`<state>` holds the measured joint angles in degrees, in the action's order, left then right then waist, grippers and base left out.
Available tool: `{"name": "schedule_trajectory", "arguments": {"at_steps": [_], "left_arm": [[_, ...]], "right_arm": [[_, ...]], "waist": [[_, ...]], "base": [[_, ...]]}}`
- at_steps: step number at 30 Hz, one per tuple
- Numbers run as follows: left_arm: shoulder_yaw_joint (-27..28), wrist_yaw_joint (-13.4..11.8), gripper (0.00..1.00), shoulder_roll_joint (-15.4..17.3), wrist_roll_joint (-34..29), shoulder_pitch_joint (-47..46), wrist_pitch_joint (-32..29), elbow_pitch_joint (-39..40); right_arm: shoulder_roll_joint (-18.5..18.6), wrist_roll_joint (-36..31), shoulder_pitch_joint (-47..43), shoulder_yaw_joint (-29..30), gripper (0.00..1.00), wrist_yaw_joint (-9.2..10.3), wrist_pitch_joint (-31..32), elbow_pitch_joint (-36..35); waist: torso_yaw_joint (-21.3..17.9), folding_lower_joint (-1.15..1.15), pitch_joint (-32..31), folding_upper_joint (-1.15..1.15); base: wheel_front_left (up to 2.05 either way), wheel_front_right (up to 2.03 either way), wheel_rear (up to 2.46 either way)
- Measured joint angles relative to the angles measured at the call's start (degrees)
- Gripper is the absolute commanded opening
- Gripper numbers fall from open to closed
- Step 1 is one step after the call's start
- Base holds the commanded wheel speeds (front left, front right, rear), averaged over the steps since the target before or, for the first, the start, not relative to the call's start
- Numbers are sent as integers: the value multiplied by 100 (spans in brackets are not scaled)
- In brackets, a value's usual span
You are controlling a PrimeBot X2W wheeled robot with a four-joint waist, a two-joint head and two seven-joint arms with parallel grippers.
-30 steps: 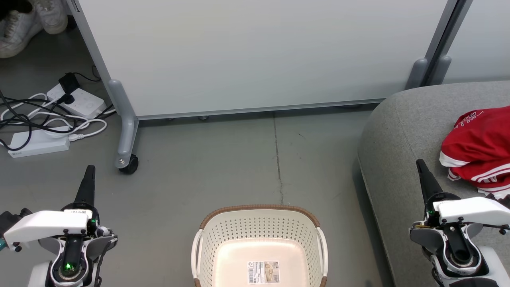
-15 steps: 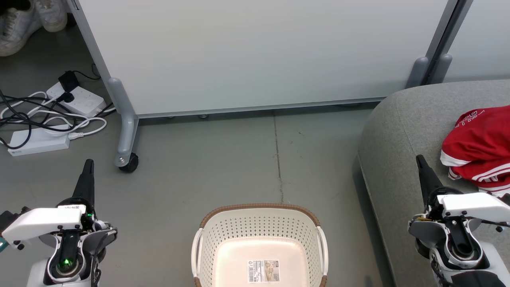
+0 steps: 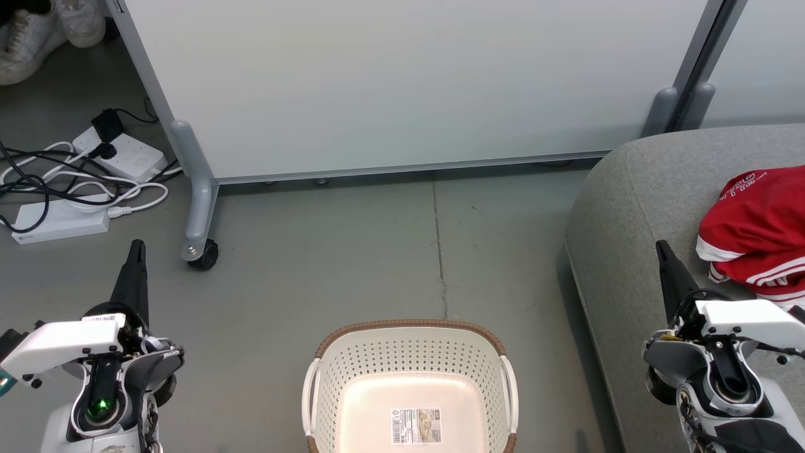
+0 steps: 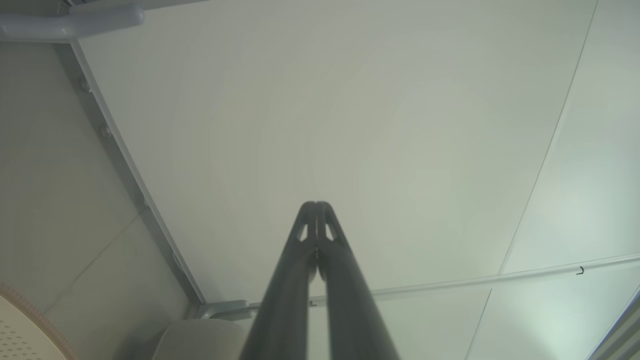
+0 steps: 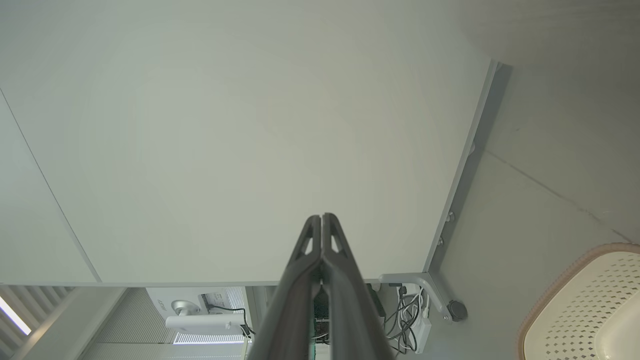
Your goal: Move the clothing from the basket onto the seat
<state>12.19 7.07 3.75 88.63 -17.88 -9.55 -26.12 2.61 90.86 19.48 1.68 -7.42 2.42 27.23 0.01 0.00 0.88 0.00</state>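
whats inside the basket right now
Only a barcode sticker on the basket's bare floor, nothing else. Its near end runs off the picture's edge, unseen.

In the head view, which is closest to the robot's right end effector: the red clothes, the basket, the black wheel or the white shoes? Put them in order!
From the right end effector:
1. Red clothes, just right of it, on the sofa.
2. Basket, to its left, on the floor.
3. Black wheel, farther left.
4. White shoes, far top-left corner.
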Motion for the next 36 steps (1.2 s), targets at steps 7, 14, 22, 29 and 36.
{"name": "schedule_trajectory", "arguments": {"at_steps": [7, 14, 22, 29, 36], "left_arm": [[58, 41, 0, -35, 124, -42, -48, -45], [60, 41, 0, -36, 124, -44, -49, -46], [62, 42, 0, -37, 124, -44, -49, -46], [63, 42, 0, -38, 124, -45, -49, -46], [64, 42, 0, -38, 124, -45, -49, -46]], "right_arm": [[2, 178, 60, 1, 0, 0, 3, 62], [1, 179, 60, 1, 0, 0, 7, 62], [2, 179, 60, 0, 0, 0, 7, 62], [1, 179, 60, 0, 0, 0, 7, 62], [2, 179, 60, 0, 0, 0, 7, 62]], "waist": [[2, 0, 9, 0], [2, 0, 9, 0], [1, 0, 9, 0], [1, 0, 9, 0], [1, 0, 9, 0]], "base": [[0, 0, 0], [0, 0, 0], [0, 0, 0], [0, 0, 0], [0, 0, 0]]}}
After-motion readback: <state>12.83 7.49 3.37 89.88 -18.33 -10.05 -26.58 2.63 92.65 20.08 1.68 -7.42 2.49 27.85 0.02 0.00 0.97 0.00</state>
